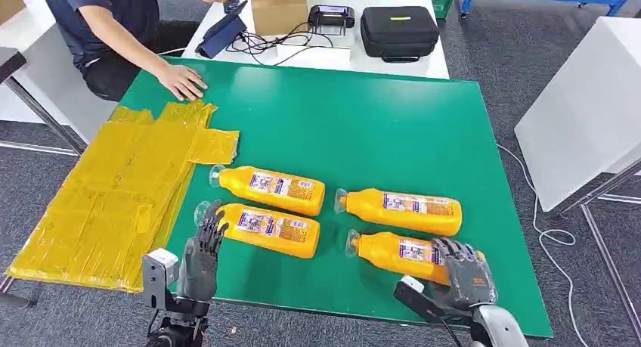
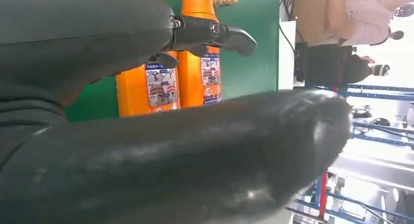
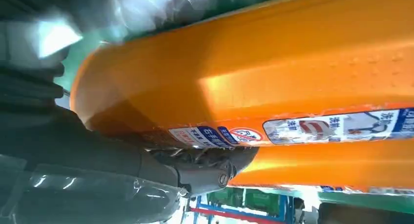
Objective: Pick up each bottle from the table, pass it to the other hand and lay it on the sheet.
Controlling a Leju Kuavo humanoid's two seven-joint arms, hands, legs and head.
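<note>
Four orange bottles lie on the green desk [image 1: 378, 120], none on the yellow sheet [image 1: 113, 203] yet, so this looks like the 1st pick. The right hand [image 1: 465, 275] rests over the fat end of the near right bottle [image 1: 401, 252], fingers curled on top; the right wrist view shows that bottle close against the hand w/ a finger under it, so I think it has hold, but the bottle is not lifted. The left hand [image 1: 204, 245] is by the cap of the near left bottle [image 1: 268, 230], fingers apart, holding nothing. A person's hand [image 1: 181, 81] rests at the desk's far edge. Next: lift, pass to the left hand, then lay it on the sheet.
</note>
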